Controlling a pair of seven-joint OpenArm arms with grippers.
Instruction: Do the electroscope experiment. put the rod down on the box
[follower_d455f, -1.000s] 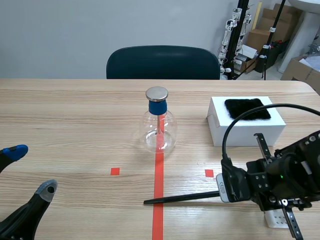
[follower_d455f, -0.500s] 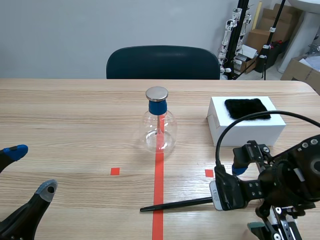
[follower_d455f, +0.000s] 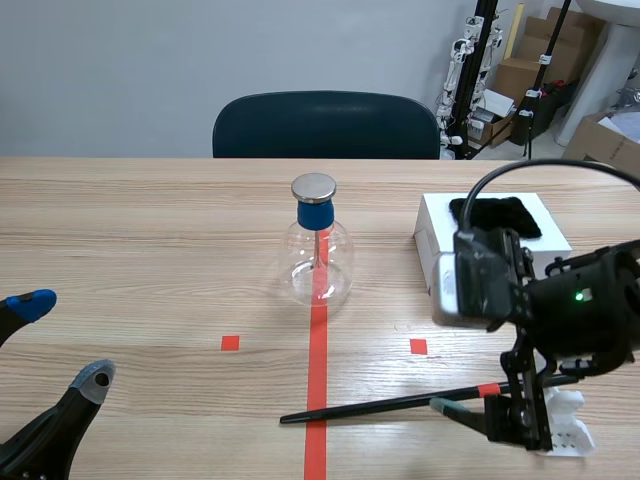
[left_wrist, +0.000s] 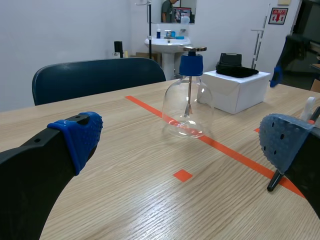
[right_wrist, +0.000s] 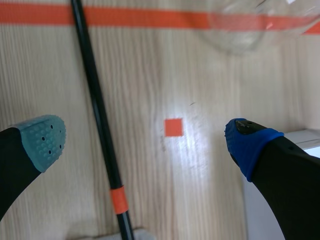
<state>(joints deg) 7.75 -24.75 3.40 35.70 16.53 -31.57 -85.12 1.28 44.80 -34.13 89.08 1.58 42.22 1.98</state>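
The wooden table (follower_d455f: 150, 230) carries every item; a dark blue chair (follower_d455f: 325, 125) stands behind its far edge. A white box (follower_d455f: 432, 222) sits on the robot's right side of the table, with a black cloth (follower_d455f: 500, 215) lying on its top. A clear glass flask (follower_d455f: 320, 260), with a blue collar and a round metal cap, stands upright on the orange-red tape line (follower_d455f: 318, 340) to the left of the box.

The rod (follower_d455f: 380, 405) is thin, straight and black, with a narrow orange-red band near one end. It lies on the table, not on the box; it crosses the tape line on the robot's side of the flask; its banded end reaches a small white block (follower_d455f: 565, 430), though contact cannot be confirmed.

The right gripper (right_wrist: 150, 137) hangs above the rod with its fingers spread wide and nothing in them; the rod lies free beneath it, nearer the grey-green pad. The left gripper (left_wrist: 180, 140) is likewise released and empty, low at the left near corner, well apart from the rod.
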